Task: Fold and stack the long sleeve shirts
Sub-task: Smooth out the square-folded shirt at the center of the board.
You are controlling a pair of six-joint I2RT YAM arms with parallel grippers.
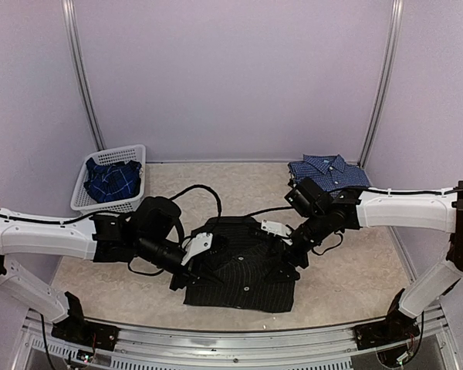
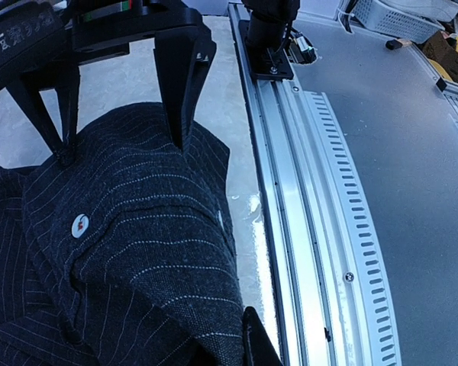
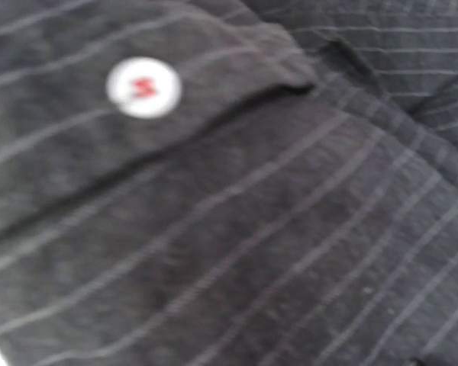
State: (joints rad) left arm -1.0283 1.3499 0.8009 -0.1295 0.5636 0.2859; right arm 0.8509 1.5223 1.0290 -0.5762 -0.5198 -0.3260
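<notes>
As you look from above, surroundings: white basket [image 1: 81, 199] far left holds the plaid shirt [image 1: 112, 181]; folded checked shirt [image 1: 328, 171] lies far right.
Black shirt [image 1: 243, 281]: middle of the bench [image 1: 355, 285], long side running left to right.
In the way: both end effectors sit over it.
Left end effector [image 1: 191, 271]: pinched onto its left edge.
Right end effector [image 1: 287, 266]: spread wide, low over its right side.
Left wrist only: fingers [image 2: 179, 91] with cloth gathered up at them, a button [image 2: 79, 225], the metal rail [image 2: 305, 198].
Right wrist only: blurred pinstripes; you cannot see its fingers.

Three shirts [image 1: 243, 266], one basket [image 1: 83, 202], two arms [image 1: 46, 235].
</notes>
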